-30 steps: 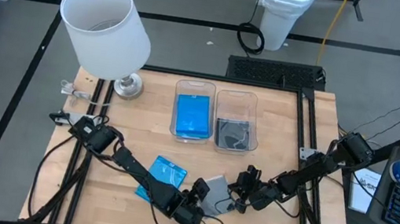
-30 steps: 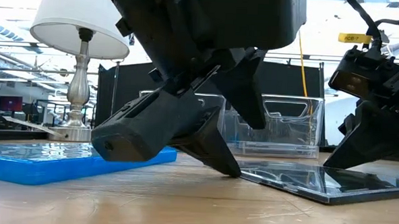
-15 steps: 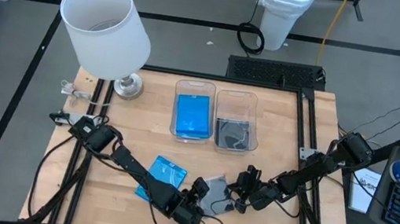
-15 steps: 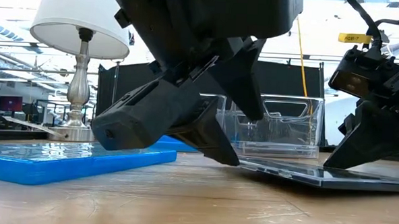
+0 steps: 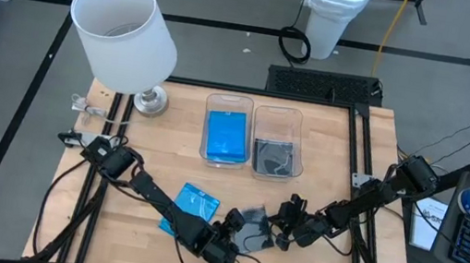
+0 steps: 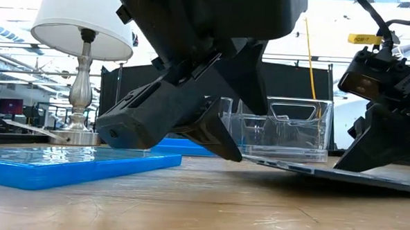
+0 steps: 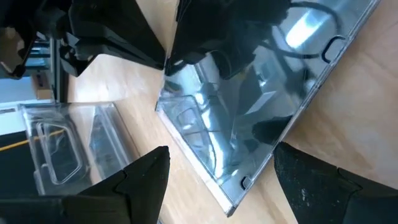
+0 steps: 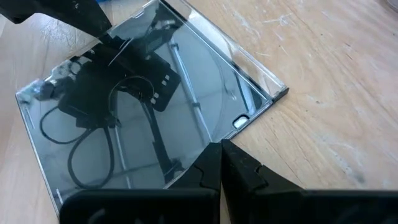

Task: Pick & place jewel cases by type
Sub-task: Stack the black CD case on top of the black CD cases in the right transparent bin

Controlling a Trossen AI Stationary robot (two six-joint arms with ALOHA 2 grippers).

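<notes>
A dark transparent jewel case [image 5: 249,229] is near the table's front, between my two grippers. My right gripper [image 5: 270,235] is shut on it and also shows in its wrist view [image 8: 221,163]. My left gripper [image 5: 234,237] is open. In its wrist view [image 7: 224,186] its fingers stand on either side of the case's near corner [image 7: 233,205]. A bright blue jewel case [image 5: 192,209] lies flat on the wood to the left of the dark one. It also shows in the low view [image 6: 71,164]. My right gripper pinches the dark case's edge [image 8: 189,154] between its two shut fingers, slanting down from the table's right side. The case [image 6: 327,172] sits at a slant, low over the wood. Whether any part of it rests on the table, I cannot tell. My left gripper has one fingertip [image 6: 232,155] at the case's left end. Whether it touches the case, I cannot tell.
Two clear bins stand at the table's middle back. The left bin [image 5: 230,105] holds a blue case and the right bin [image 5: 280,120] holds a dark one. A white-shaded lamp [image 5: 125,22] stands at the back left. Cables lie by the left edge.
The dark case has tipped from nearly flat on the wood to a slant. Its left end has come up. My left gripper has risen a little along with that end.
</notes>
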